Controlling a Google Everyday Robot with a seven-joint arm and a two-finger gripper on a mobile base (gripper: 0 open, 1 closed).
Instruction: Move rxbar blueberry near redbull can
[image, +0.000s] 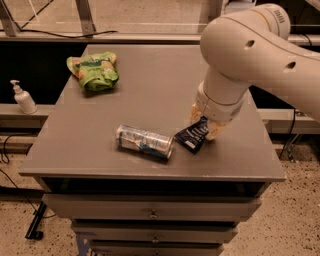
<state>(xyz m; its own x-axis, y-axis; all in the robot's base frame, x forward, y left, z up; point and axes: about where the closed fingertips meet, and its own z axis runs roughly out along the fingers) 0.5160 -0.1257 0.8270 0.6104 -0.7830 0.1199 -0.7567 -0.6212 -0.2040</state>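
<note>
Claw (204, 127) gripping rxbar blueberry (191, 136) just beside redbull can (144, 141), near table (150, 90) front edge

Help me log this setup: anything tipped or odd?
The redbull can lies on its side near the front edge of the table instead of standing. Just beside it, the pincer holds the rxbar blueberry tilted.

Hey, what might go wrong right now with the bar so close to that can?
The can lies on its side, so a nudge from the bar, held in the pincer just right of it, may roll it. Both sit near the front edge of the table, so either might fall off.
</note>
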